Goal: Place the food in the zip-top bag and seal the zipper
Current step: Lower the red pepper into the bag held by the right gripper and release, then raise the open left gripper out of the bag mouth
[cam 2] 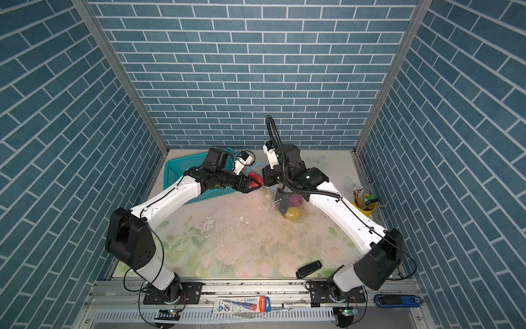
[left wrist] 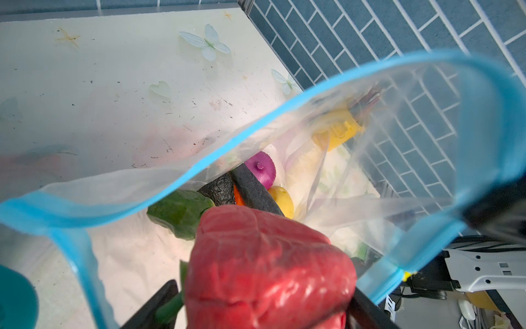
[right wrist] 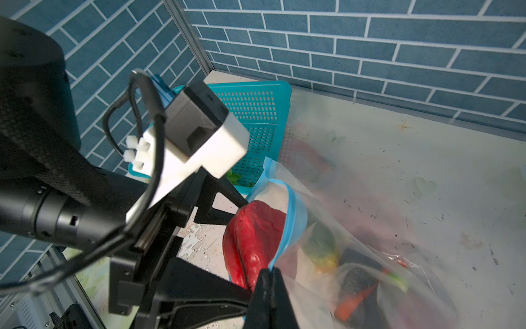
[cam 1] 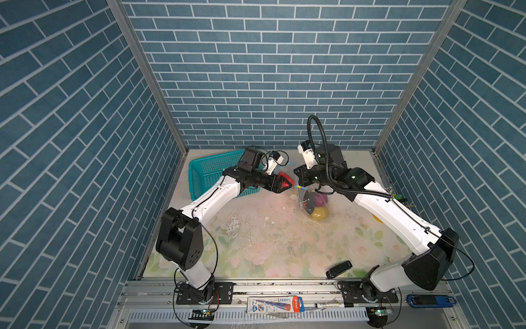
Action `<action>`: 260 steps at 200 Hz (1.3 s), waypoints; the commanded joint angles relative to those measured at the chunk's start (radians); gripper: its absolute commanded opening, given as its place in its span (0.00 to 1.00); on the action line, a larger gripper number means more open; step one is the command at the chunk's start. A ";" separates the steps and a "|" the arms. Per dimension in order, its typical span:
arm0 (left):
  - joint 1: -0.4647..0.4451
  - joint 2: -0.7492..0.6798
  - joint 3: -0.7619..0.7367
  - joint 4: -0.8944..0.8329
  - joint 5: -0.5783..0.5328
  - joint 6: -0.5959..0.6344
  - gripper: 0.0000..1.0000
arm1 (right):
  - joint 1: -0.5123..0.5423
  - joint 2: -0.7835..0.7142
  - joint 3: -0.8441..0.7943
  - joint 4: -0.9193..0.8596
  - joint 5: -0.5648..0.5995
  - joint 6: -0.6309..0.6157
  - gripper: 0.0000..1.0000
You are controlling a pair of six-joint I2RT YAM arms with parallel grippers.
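Left gripper (left wrist: 264, 296): jaws set wide, one on each side of the red pepper (left wrist: 267, 265). The green stem and a sliver of gap are seen by one finger, so whether the pepper is gripped or lying loose cannot be told. The pepper is lodged right at the mouth of the bag (right wrist: 370, 228), partly past the blue zipper (left wrist: 492, 136), which is looped around it as an open ring. Its long axis is judged to lie across the jaws, stem towards one finger, rather than nose-first into the bag. Just beside it the right gripper (right wrist: 269, 282) is clamped shut on the zipper near the yellow slider tab (left wrist: 407, 275) — the mouth is held up and open by that pinch. Beyond the pepper, deeper in the bag, the cucumber (left wrist: 179, 210), eggplant (left wrist: 253, 190), carrot (left wrist: 239, 198), purple onion (left wrist: 262, 171) and yellow fruit (left wrist: 281, 199) are seen piled together. In both top views the bag is seen to slope from the raised mouth between the two grippers down to the table (cam 1: 270, 242), its bottom towards the front under the right arm — so the way in is judged to lie straight ahead of the left jaws and downward. Farthest back, a teal basket (cam 1: 205, 171) is noted behind the left arm.
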 commanded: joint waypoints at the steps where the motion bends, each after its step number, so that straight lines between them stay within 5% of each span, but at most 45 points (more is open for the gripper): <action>1: 0.000 0.013 0.032 -0.034 -0.010 0.001 0.88 | 0.003 -0.008 0.016 0.013 -0.003 -0.007 0.00; 165: 0.004 0.007 0.037 -0.014 -0.021 -0.029 0.98 | 0.004 -0.007 0.031 -0.001 -0.001 -0.009 0.00; 260: 0.073 -0.093 -0.029 0.036 -0.046 -0.191 0.83 | -0.011 -0.045 0.021 -0.016 0.055 -0.025 0.00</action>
